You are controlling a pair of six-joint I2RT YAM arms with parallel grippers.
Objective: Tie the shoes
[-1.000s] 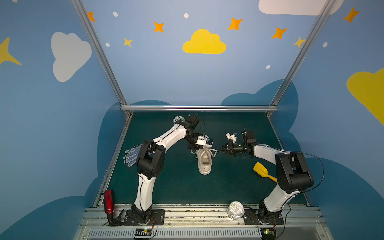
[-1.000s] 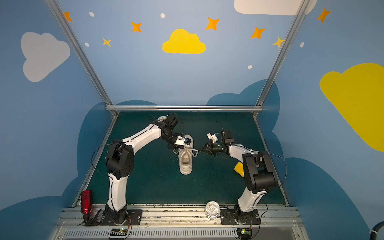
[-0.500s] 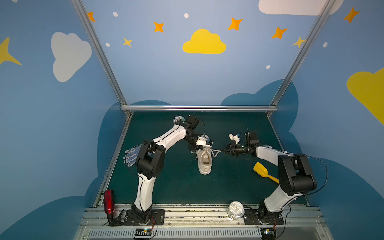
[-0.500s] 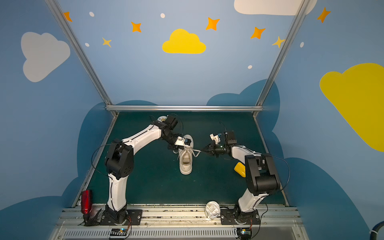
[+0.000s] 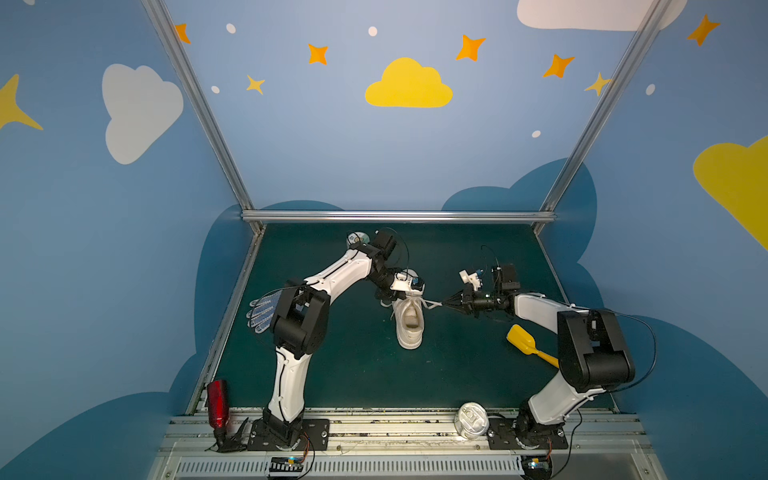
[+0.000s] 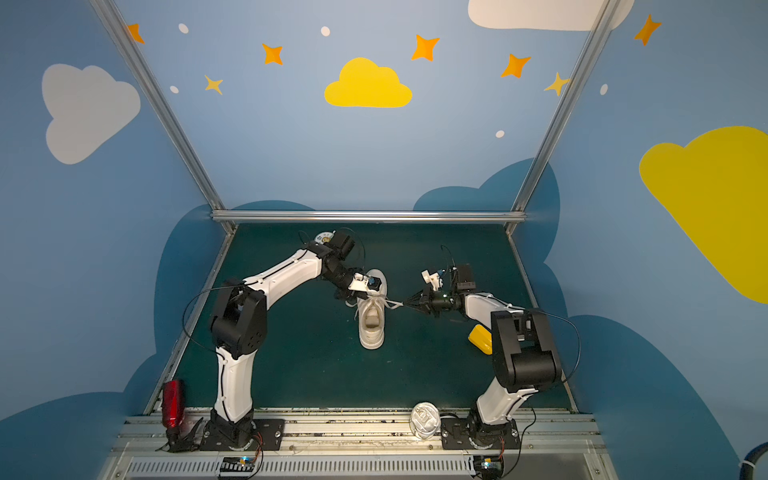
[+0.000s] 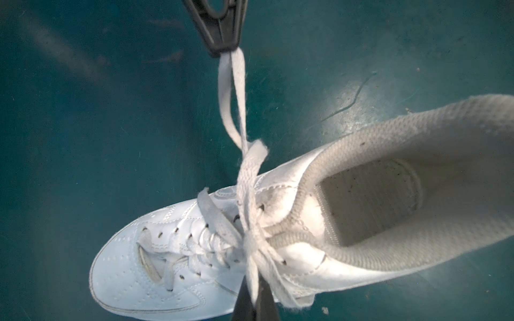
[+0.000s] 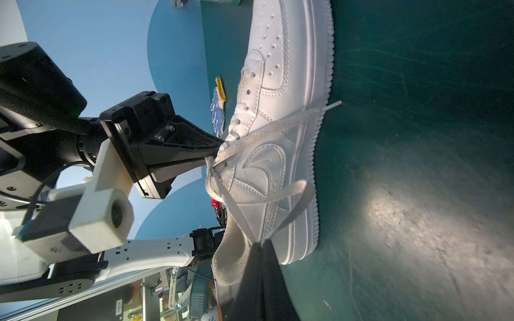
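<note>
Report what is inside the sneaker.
Inside the sneaker only the pale insole shows, with nothing lying on it. The toe end is hidden under the tongue and laces.

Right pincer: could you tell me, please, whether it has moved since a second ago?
Yes: the right pincer shifted slightly right, away from the sneaker, toward the yellow scoop.

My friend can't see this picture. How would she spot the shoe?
Find the dark green table. Near its middle sits a white sneaker. Unlike the yellow scoop and the blue-dotted glove at the sides, it has long white laces.
</note>
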